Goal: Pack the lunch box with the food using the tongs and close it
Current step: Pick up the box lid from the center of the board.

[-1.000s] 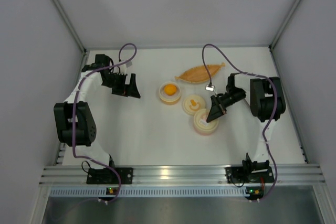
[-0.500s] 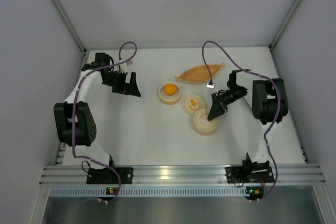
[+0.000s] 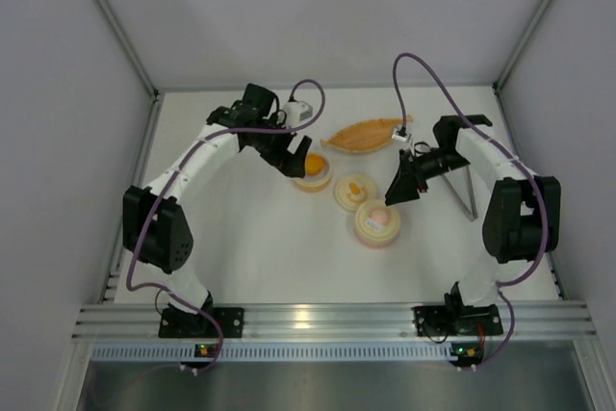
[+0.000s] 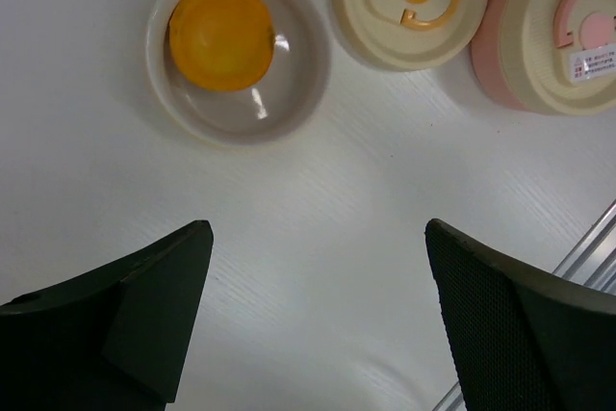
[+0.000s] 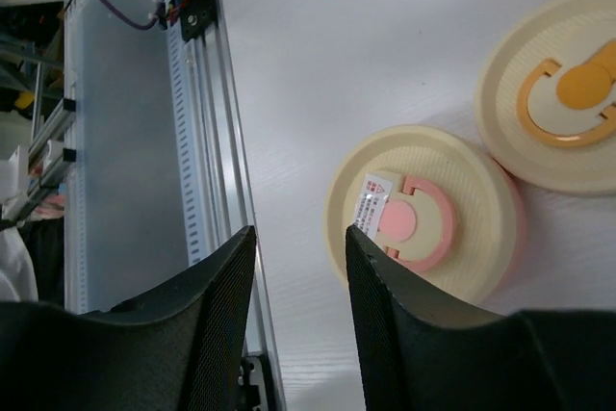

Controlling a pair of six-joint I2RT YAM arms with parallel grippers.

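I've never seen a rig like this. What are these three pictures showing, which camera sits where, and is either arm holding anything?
Two white robot arms are bolted at the near edge of a white table, each ending in a two-finger gripper. One picture looks down from above. The other two come from cameras on the wrists, so the dark shapes at the bottom are each gripper's own fingers.

On the table are a small bowl holding a round orange food lump, a cream container with an orange handle, a pink container with its lid on, a long orange leaf-shaped dish, and slim metal tongs lying at the right.

The left gripper hovers wide open near the bowl. The right gripper hovers beside the pink container, jaws partly apart. Neither holds anything.
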